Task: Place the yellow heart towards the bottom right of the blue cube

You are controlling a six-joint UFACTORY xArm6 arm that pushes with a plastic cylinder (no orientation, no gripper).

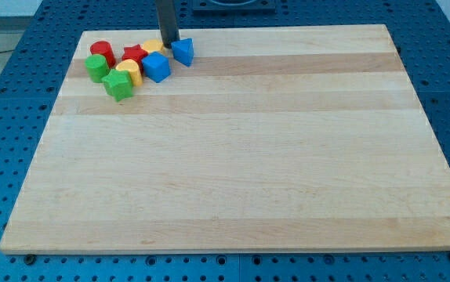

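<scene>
On a pale wooden board (233, 157) set over a blue perforated table (21, 117), 8 small blocks crowd the view's top-left corner while my tip (168, 41), the lower end of a straight dark rod, stands at the upper edge of the cluster. The rod carries no jaws, so it grasps nothing and can only push; the tip sits just beside a partly hidden yellow block (152, 47) and close to the blue wedge-like block (183, 51) at the cluster's right, though actual contact cannot be told. The blue cube (157, 66) lies just below. The yellow heart (131, 72), its shape hard to confirm at this size, rests at the cube's left, pressed between it, the red star-like block (134, 54) and the green star-like block (118, 84); a red cylinder (102, 53) and a green cylinder (96, 67) sit further left. The heart looks light, rigid and free-sliding on smooth wood, likely to spin if struck off-centre; a push against its upper-left flank, through the middle, would probably steer it below and right of the cube.
</scene>
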